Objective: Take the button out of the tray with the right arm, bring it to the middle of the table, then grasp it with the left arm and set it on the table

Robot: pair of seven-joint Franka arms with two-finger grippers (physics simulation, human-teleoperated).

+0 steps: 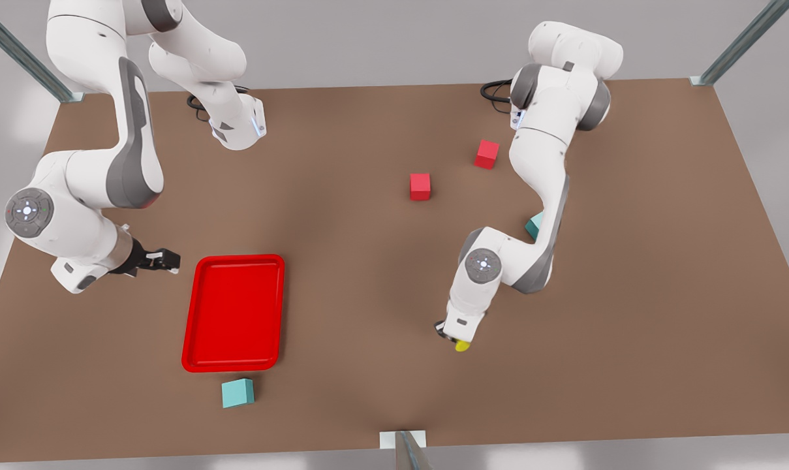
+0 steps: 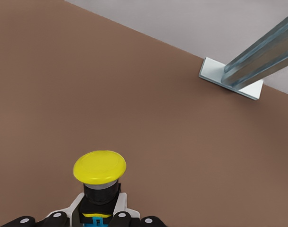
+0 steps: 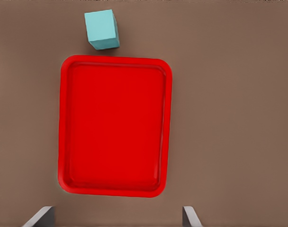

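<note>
Button [image 1: 462, 346] with its yellow cap sits in the lower middle-right of the front view, held at the tip of the left gripper [image 1: 457, 341], just above the brown table [image 1: 368, 261]. This gripper hangs from the white arm on the front view's right. The red tray [image 1: 234, 313] lies in the lower left part of the frame, with nothing inside it. The right gripper [image 1: 169, 260] is just beside the tray's upper left corner, pointing toward it. One teal cube [image 1: 237, 392] lies just below the tray, another teal cube [image 1: 533, 225] is half hidden behind the arm on the right, and two red cubes [image 1: 419, 186] [image 1: 487, 154] lie in the upper middle.

From the left wrist view, the button [image 2: 99, 177] is at the bottom of the frame, and the left gripper [image 2: 100, 218] is pinching its dark body between the white pads [image 2: 121, 204].

From the right wrist view, the tray [image 3: 115, 125] takes the middle of the frame, with the teal cube [image 3: 102, 30] near its upper edge. The two grey fingertips [image 3: 40, 217] of the right gripper [image 3: 116, 218] stand spread wide at the bottom corners, holding nothing.
</note>
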